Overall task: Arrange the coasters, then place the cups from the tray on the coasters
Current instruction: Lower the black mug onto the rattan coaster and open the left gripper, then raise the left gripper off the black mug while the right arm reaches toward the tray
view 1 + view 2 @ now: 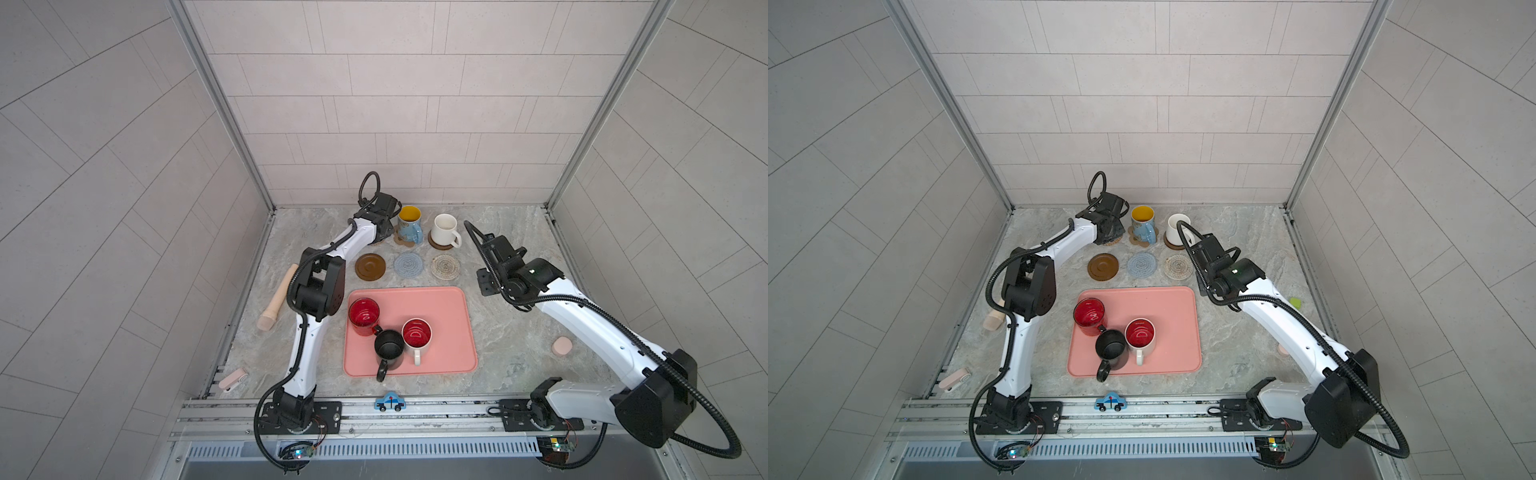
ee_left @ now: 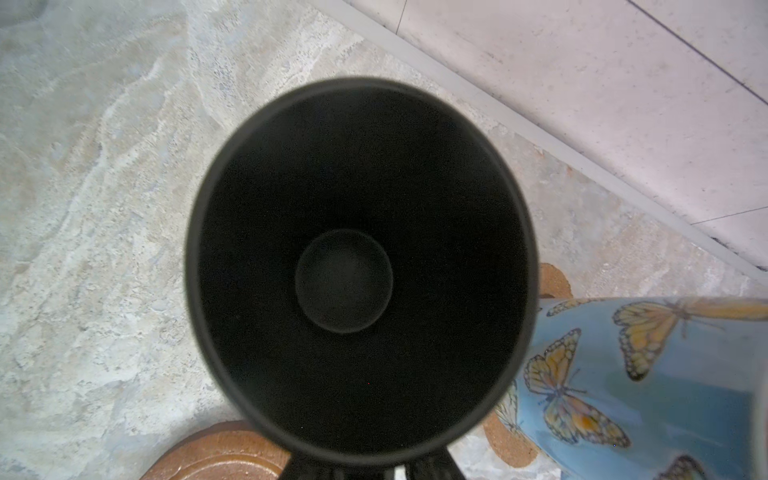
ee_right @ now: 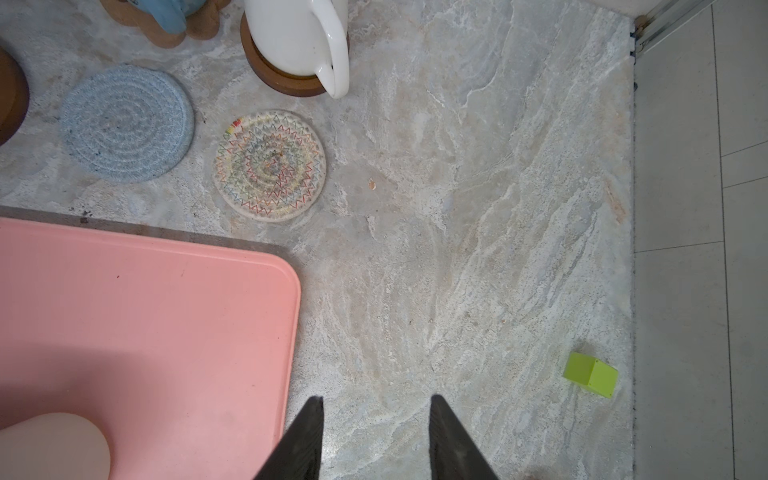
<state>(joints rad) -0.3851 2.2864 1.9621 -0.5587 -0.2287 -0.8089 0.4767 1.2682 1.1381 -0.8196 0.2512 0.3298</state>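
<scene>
My right gripper [image 3: 376,436] hangs over bare table just beside the far right corner of the tray [image 3: 166,291]. Its two fingers are spread apart with only stone between them, so it holds and touches nothing. My left gripper [image 2: 368,467] is at the back left of the table, directly above a black mug [image 2: 357,270] that stands upright and fills the wrist view. Only the dark tips of my fingers [image 2: 436,465] show at the mug's rim. They look close against its wall, but I cannot tell whether they grip it or stand clear. Just beside that mug stands the blue butterfly mug [image 2: 648,382] on the paw-shaped cork coaster [image 2: 511,444]. Next along the back row, the cream mug [image 1: 444,228] sits on a brown wooden coaster [image 1: 438,246]. In front of them three coasters lie bare in a row: a second brown coaster [image 1: 370,267], a grey-blue coaster [image 1: 408,264] and a cream coaster [image 1: 445,266]. On the tray stand three mugs close together: a red mug [image 1: 363,316], a second black mug [image 1: 388,349] and a white mug with a red inside [image 1: 416,336].
</scene>
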